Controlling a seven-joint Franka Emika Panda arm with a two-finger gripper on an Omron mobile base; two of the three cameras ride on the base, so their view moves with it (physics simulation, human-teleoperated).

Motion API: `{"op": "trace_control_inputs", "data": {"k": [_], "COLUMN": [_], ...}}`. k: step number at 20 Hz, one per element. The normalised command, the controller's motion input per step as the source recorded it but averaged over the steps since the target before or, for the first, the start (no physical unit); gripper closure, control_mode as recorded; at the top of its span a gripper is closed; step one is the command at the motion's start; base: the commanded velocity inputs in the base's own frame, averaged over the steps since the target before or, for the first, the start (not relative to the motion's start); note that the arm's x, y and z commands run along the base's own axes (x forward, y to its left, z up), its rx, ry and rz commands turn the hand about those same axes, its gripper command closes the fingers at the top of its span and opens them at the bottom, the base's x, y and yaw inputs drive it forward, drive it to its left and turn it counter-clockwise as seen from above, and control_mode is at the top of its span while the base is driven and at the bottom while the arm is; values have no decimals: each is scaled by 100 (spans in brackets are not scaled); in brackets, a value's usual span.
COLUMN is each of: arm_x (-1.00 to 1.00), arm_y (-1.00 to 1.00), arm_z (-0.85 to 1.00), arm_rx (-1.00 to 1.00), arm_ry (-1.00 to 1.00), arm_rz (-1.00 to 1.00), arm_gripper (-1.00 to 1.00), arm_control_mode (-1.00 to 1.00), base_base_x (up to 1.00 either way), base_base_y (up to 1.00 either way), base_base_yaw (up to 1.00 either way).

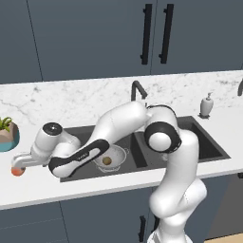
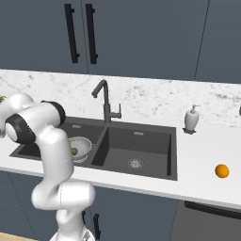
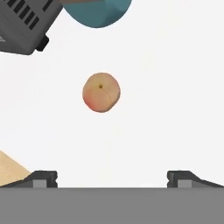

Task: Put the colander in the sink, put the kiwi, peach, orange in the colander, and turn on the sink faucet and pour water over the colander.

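The silvery colander (image 1: 117, 155) (image 2: 83, 143) sits in the left basin of the dark sink (image 1: 204, 142) (image 2: 141, 141). The brown kiwi (image 1: 107, 161) (image 2: 74, 151) lies inside it. The pinkish-red peach (image 1: 17, 172) (image 3: 101, 92) rests on the white counter at the far left. My gripper (image 1: 18, 166) (image 3: 112, 179) hangs just above the peach, open, with nothing between its fingers. The orange (image 2: 221, 171) lies on the counter right of the sink. The dark faucet (image 1: 137, 90) (image 2: 106, 101) stands behind the sink. Water is out of view.
A teal plant pot (image 1: 7, 136) (image 3: 98, 11) stands behind the peach, with a grey slotted appliance (image 3: 24, 22) beside it in the hand view. A white soap dispenser (image 1: 206, 105) (image 2: 191, 118) is at the sink's back right. The counter's front edge runs close by the peach.
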Motion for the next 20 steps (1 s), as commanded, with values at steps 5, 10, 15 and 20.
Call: {"op": "trace_control_inputs", "data": {"k": [5, 10, 15, 20], "arm_x": [4, 22, 20, 19], "arm_y": [22, 5, 9, 18], "arm_z": [-5, -6, -13, -15], "arm_rx": [0, 0, 0, 0], "arm_ry": [0, 2, 5, 5], "arm_rz": [0, -3, -7, -6], "arm_gripper": [-100, -100, -100, -100], "arm_control_mode": [-100, -100, -100, -100], "base_base_x": [0, 0, 0, 0], "base_base_y": [0, 0, 0, 0], "base_base_yaw": [0, 0, 0, 0]}}
